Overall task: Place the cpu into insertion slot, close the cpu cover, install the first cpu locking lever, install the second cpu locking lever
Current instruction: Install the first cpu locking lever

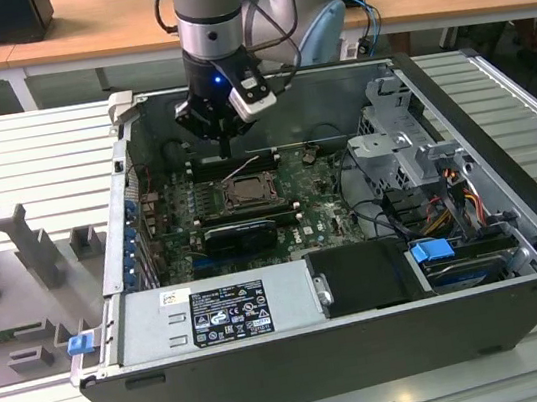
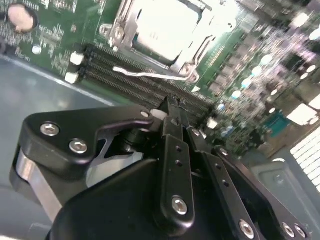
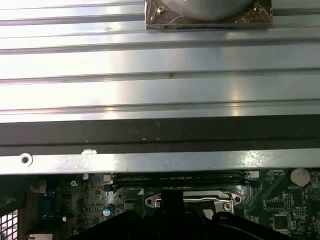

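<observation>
Cpu (image 2: 162, 27) sits in green motherboard (image 1: 320, 208), cover (image 2: 125, 22) closed.

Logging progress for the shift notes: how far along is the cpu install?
Done: the cpu sits in the insertion slot, the cpu cover down around it. In hand: the claw hovers beside a thin locking lever standing loose. Left: latching that lever.

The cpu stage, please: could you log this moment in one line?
cpu: in insertion slot | cpu cover: closed | gripper: shut, near locking lever
</observation>
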`<state>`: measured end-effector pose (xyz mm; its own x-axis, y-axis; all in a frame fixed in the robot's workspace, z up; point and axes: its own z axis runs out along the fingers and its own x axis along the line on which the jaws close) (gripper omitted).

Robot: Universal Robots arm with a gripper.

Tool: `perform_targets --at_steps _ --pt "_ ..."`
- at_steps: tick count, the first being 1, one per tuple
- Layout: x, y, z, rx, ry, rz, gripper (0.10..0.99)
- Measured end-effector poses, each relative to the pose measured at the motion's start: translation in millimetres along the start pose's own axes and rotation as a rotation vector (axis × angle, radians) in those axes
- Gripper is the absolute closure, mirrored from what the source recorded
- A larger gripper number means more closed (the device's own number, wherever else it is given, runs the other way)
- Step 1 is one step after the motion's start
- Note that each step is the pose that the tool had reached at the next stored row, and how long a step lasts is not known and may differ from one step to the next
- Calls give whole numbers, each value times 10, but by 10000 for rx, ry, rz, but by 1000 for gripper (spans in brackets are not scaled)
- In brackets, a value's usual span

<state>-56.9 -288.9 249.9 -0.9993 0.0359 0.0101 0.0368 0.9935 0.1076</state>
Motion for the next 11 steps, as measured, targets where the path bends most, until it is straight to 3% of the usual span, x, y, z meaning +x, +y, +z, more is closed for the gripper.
perform_targets --at_steps 5,11 --pt "-34 -7 65 -2 -90 -187 980" --pt "-56 -9 90 0 -88 -205 980"
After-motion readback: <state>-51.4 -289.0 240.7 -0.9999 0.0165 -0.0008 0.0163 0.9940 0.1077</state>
